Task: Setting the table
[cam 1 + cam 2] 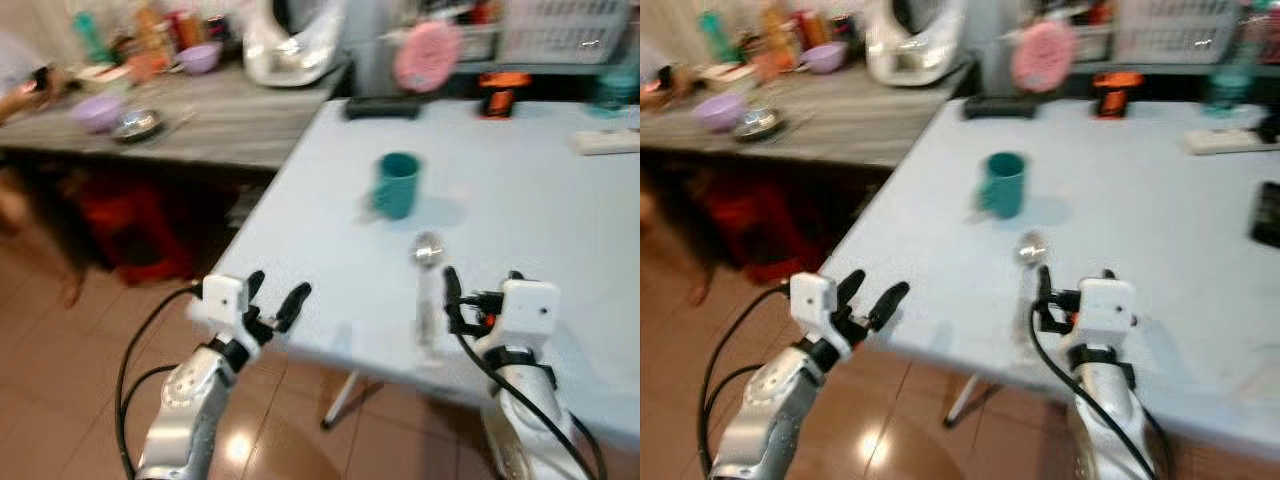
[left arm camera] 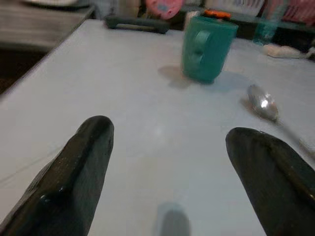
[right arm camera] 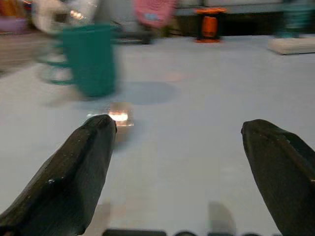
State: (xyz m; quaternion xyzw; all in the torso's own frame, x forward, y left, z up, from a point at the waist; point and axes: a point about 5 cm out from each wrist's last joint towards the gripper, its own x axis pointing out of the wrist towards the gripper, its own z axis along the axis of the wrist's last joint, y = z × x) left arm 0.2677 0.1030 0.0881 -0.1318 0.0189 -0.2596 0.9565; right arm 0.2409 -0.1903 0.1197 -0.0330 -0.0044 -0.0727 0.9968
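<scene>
A teal mug (image 1: 397, 184) stands upright on the pale blue table (image 1: 520, 200). A metal spoon (image 1: 427, 290) lies in front of it, bowl toward the mug, handle toward the table's near edge. My right gripper (image 1: 478, 290) is open low over the near edge, just right of the spoon's handle, with nothing between its fingers. In the right wrist view the mug (image 3: 90, 60) and the spoon's bowl (image 3: 118, 117) sit ahead of the left finger. My left gripper (image 1: 272, 298) is open at the table's near left corner, empty. The left wrist view has the mug (image 2: 206, 47) and spoon (image 2: 263, 103) ahead.
A grey counter (image 1: 230, 120) at the left carries purple bowls (image 1: 98, 111), a metal bowl and bottles. A dark flat object (image 1: 382, 107), an orange item (image 1: 503, 92) and a white power strip (image 1: 605, 141) lie at the table's far side. Tiled floor lies below.
</scene>
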